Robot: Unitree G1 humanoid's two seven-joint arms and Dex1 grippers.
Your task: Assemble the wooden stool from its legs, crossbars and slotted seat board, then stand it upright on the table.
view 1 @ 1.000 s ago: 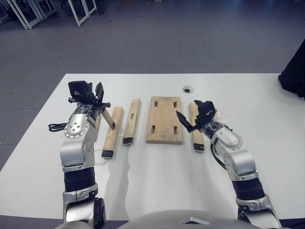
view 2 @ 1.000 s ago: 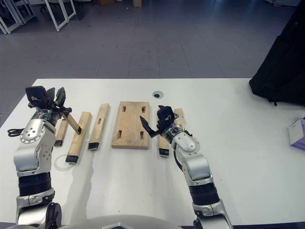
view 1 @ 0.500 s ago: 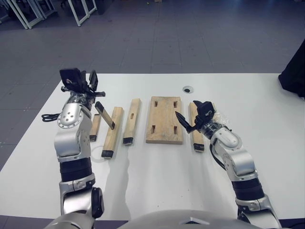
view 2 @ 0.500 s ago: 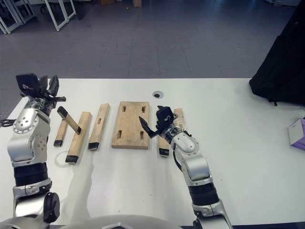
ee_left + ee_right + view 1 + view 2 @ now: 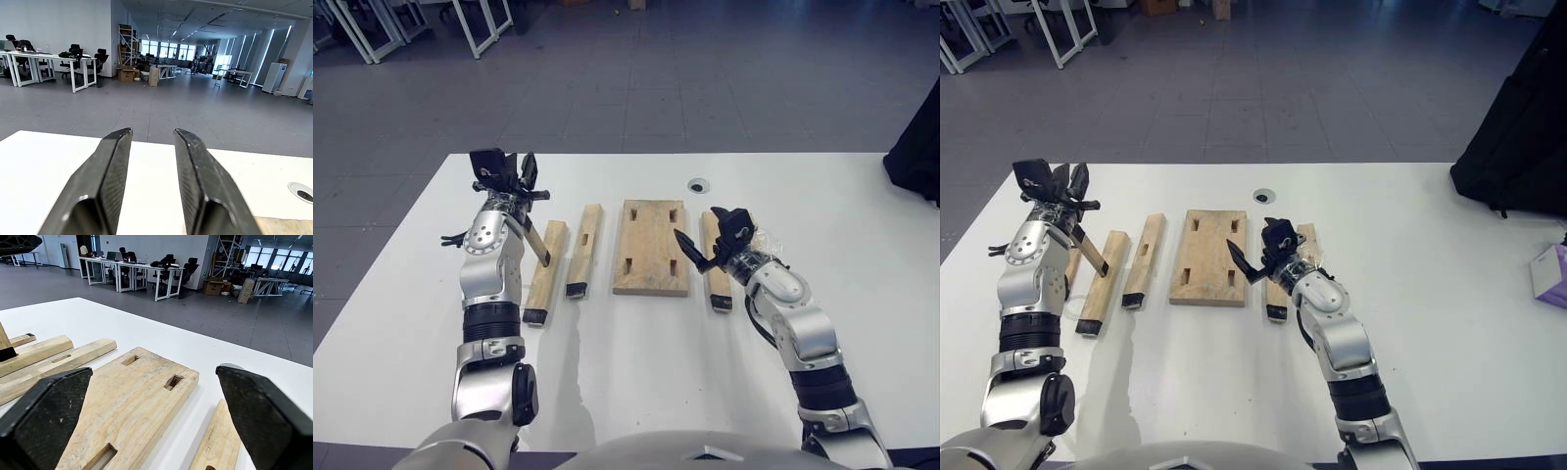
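- My left fingers [image 5: 521, 168], upper left, stand parted and empty.
- My right fingers [image 5: 689, 246] gape wide, empty, by the seat board [image 5: 651, 246].
- It lies flat mid-counter [image 5: 862, 255], long axis running up the frame; the legs [image 5: 583, 249] lie parallel.

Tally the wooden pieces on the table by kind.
slotted seat board: 1
long flat bars: 4
short bars, one tilted: 2
Total: 7; the left arm may hide more.

One slotted seat board [image 5: 651, 245], four legs [image 5: 545, 272] [image 5: 582, 250] [image 5: 718, 287], two crossbars [image 5: 538, 245] [image 5: 19, 340], two end effectors [image 5: 151, 131] [image 5: 154, 372]
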